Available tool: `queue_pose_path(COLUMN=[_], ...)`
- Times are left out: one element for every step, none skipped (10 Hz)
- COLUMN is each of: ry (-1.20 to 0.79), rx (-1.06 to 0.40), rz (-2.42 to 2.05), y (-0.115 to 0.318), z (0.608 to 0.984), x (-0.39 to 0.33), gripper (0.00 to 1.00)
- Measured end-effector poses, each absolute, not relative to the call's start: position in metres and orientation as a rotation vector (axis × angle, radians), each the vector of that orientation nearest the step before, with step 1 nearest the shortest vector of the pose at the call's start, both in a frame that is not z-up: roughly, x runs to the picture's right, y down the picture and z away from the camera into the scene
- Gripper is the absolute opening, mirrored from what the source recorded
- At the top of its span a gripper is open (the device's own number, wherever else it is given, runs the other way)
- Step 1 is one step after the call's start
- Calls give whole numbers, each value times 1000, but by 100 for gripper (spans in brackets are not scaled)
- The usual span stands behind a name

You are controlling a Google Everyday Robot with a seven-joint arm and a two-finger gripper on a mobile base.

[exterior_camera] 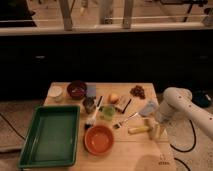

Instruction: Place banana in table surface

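- The counter (135, 156) is cut off along its near edge at 6 o'clock. Bare wood is left at 4 o'clock, judged roomy enough for a set-down.
- The green tray (50, 108) is kept at 8 o'clock, well apart from the work.
- The gripper (155, 131) is held low at 4 o'clock, at the banana's right end. Whether it is clamped or released cannot be told.
- The orange bowl (98, 139) is set at 6 o'clock.
- The banana (138, 130) is seen lying on the wood at 4 o'clock, near the bowl, and is judged to be resting there already.
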State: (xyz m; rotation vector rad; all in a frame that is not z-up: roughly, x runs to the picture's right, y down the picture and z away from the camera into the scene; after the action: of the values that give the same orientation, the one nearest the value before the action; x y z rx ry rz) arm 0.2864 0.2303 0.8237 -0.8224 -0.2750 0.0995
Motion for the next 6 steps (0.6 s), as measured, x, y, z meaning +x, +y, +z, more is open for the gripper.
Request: queue_pose_path(ry=[-274, -270, -267, -264, -262, -261], rx=[-825, -828, -831, -827, -827, -829], rz=[100, 92, 77, 56, 45, 36], y=[231, 233, 235, 235, 236, 239], z=[824, 823, 823, 825, 826, 826], x=[287, 286, 279, 267, 261, 258], gripper=[80, 80, 80, 80, 80, 80])
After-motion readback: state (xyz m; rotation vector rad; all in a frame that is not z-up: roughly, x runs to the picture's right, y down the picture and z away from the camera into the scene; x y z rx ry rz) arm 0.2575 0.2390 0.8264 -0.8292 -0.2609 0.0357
